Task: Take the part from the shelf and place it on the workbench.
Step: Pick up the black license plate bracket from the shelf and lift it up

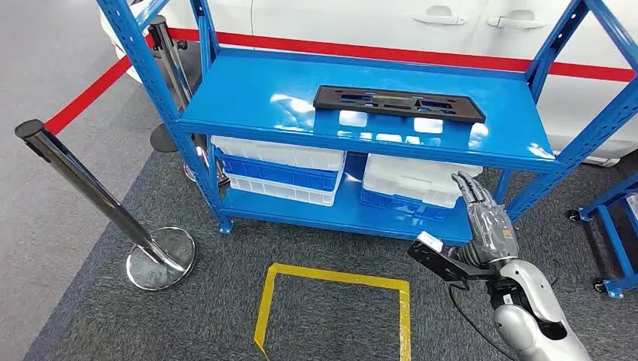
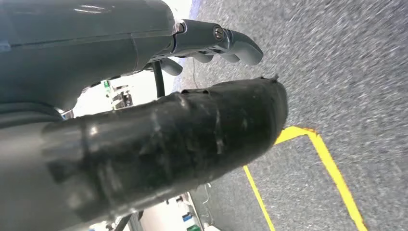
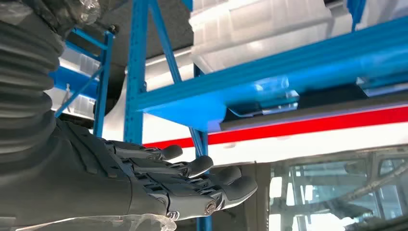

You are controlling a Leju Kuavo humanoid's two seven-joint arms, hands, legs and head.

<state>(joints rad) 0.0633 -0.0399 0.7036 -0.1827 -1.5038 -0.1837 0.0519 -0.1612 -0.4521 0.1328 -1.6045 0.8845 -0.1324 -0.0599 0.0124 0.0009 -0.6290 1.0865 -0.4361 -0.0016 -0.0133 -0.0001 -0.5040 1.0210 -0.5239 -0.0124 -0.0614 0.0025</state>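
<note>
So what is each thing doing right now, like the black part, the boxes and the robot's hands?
Flat black plastic part: lying flat on the blue metal shelf's top level, untouched.
White and blue plastic bins: stacked on the lower level.
Right hand: raised before the shelf, fingers extended, holding nothing.
Left hand: hanging over the grey carpet, holding nothing, fingers slightly curled.
Chrome barrier post: standing upright.

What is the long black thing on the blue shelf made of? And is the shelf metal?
The black part looks like moulded plastic: matte, dark, with cut-out slots and no shine. The blue shelf looks like painted steel: its glossy top mirrors the lights, and its posts have rows of punched holes. I can't be certain of either from looks alone.
</note>
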